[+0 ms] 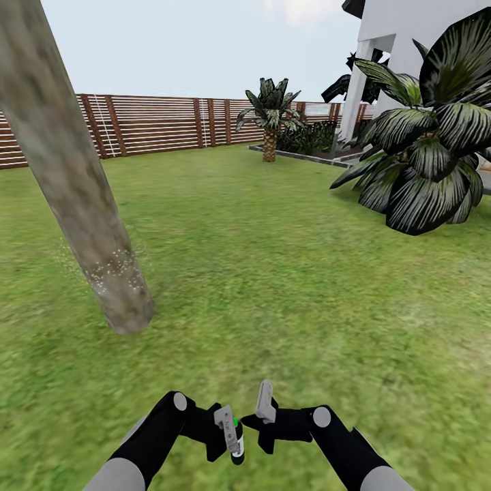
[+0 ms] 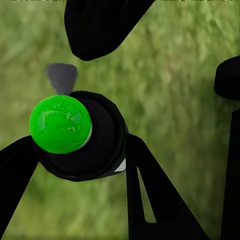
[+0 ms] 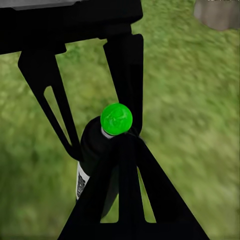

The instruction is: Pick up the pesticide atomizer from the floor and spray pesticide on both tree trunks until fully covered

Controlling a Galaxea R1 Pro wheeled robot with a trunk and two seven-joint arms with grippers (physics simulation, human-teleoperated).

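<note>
A thick mottled grey-brown tree trunk [image 1: 75,191] leans up from the grass [image 1: 273,273] at the left, with a band of white specks [image 1: 112,269] low on its bark. Low in the head view my left gripper [image 1: 232,428] is shut on the pesticide atomizer [image 1: 237,443], a small dark bottle with a green cap. Its fingers clamp the bottle's body [image 2: 95,145] on both sides. My right gripper [image 1: 263,395] is shut and holds nothing; its joined fingertips [image 3: 124,145] sit just under the green cap [image 3: 116,118]. The trunk's base [image 3: 217,12] shows beyond.
A brown slatted fence [image 1: 150,123] closes the lawn at the back. A short palm [image 1: 271,119] stands by a paved bed at the far centre. A large dark leafy plant [image 1: 423,157] and a white house [image 1: 402,34] fill the right side.
</note>
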